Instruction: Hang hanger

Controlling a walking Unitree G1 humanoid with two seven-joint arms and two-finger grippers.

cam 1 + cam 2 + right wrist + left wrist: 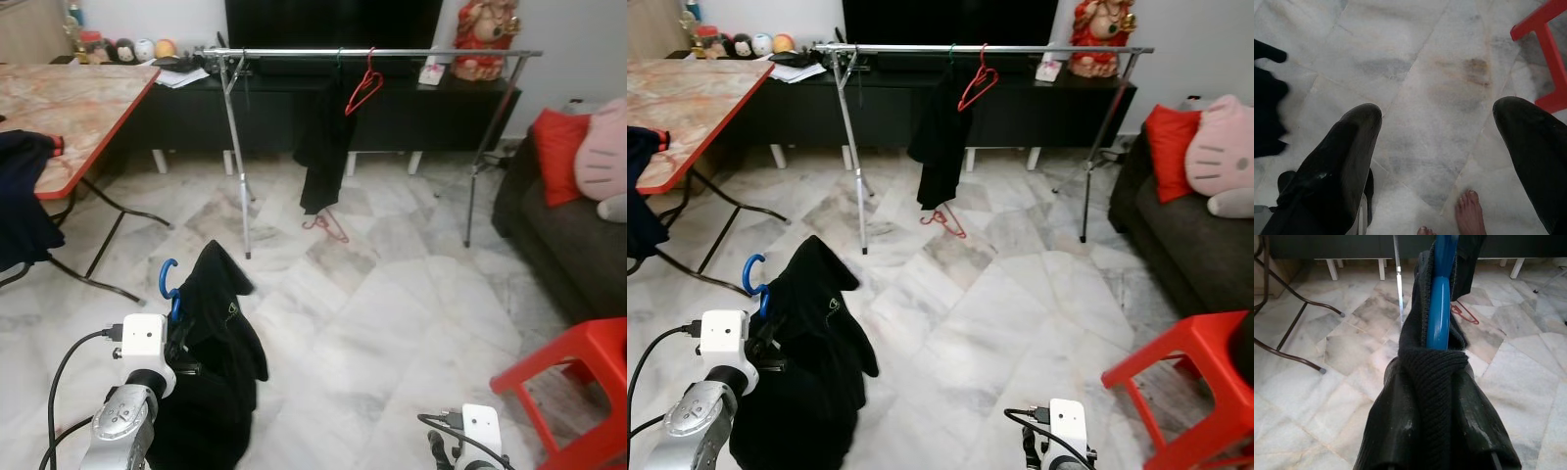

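Left end effector [1437,396] clamped on garment-draped blue hanger [168,284].

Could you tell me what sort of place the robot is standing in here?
Most likely a home living room: a dark sofa with cushions on the right, a low black TV cabinet along the wall, a marble-tiled floor, and a clothes rack set up for laundry.

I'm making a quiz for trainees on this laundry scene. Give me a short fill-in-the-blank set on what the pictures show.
1. The left gripper is shut on a ____ hanger carrying a black garment.
2. The empty hanger on the rail is ____.
3. Another hanger lies on the ____ under the rail.
4. The right gripper's fingers are ____.

Missing words: blue; red; floor; open
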